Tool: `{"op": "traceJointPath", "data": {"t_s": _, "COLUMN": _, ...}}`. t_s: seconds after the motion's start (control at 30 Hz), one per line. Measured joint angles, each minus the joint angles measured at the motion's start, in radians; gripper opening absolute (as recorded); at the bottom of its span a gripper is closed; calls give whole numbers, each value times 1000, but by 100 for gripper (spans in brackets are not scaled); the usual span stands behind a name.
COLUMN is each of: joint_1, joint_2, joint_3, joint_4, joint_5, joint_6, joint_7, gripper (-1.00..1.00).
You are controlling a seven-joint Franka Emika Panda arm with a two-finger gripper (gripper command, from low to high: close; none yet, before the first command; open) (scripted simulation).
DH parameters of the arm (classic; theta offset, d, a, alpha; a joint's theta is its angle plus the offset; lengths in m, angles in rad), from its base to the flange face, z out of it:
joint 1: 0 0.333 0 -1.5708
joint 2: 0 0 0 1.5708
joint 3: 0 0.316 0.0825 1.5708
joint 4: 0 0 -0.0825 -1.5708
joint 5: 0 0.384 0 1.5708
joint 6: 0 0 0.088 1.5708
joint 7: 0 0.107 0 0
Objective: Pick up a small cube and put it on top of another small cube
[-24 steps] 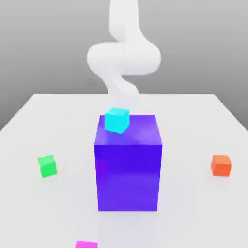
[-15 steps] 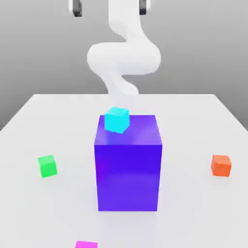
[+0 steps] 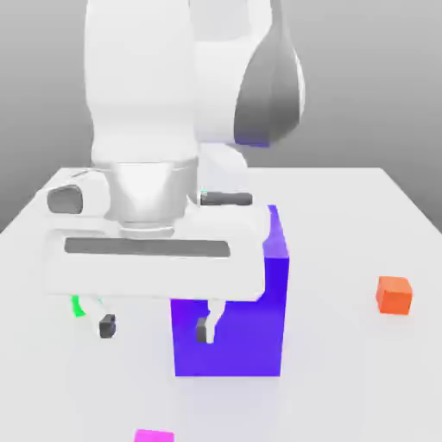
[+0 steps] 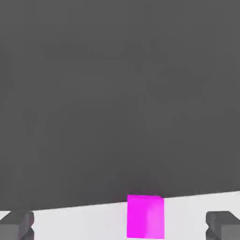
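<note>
"Exterior view first: where to look?"

"At the hand (image 3: 156, 328), jaws wide apart and nothing between them, raised in front of the blue-purple block (image 3: 250, 332). Magenta cube (image 3: 154, 436) on the tabletop (image 3: 345, 380), at the very bottom of the view, partly cut off. Green cube (image 3: 78, 306), the likely stacking spot, over on the exterior view's left, mostly hidden behind the hand. Orange cube (image 3: 394, 296) on the exterior view's right; best left alone."

"So, reaching for the magenta one. And in the hand view?"

"Magenta cube again, between the two jaws sideways, with room on both sides. Probably still to be reached: centre over it first, square the jaws to its faces, then go straight down."

"Any traps?"

"Perhaps clipping a top edge with one side. Keep the jaws spread until low around the cube, then close gently and evenly, and lift clear of the block."
</note>
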Motion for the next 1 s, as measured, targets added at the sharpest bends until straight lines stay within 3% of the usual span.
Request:
{"op": "traceJointPath", "data": {"t_s": 0.3, "joint_1": -29, "joint_2": 326, "joint_3": 6, "joint_4": 33, "joint_5": 22, "joint_6": 147, "joint_7": -25, "gripper": 0}}
{"op": "traceJointPath", "data": {"t_s": 0.33, "joint_1": -34, "joint_2": 358, "joint_3": 11, "joint_4": 40, "joint_5": 27, "joint_6": 172, "joint_7": -28, "gripper": -100}}
{"op": "traceJointPath", "data": {"t_s": 0.57, "joint_1": -35, "joint_2": 365, "joint_3": 12, "joint_4": 42, "joint_5": 27, "joint_6": 177, "joint_7": -28, "gripper": -100}}
{"op": "traceJointPath", "data": {"t_s": 0.7, "joint_1": -23, "joint_2": 245, "joint_3": -5, "joint_4": 14, "joint_5": 8, "joint_6": 84, "joint_7": -13, "gripper": -100}}
{"op": "traceJointPath", "data": {"t_s": 1.0, "joint_1": -79, "joint_2": -1, "joint_3": -217, "joint_4": -225, "joint_5": -51, "joint_6": 75, "joint_7": 309, "gripper": -100}}
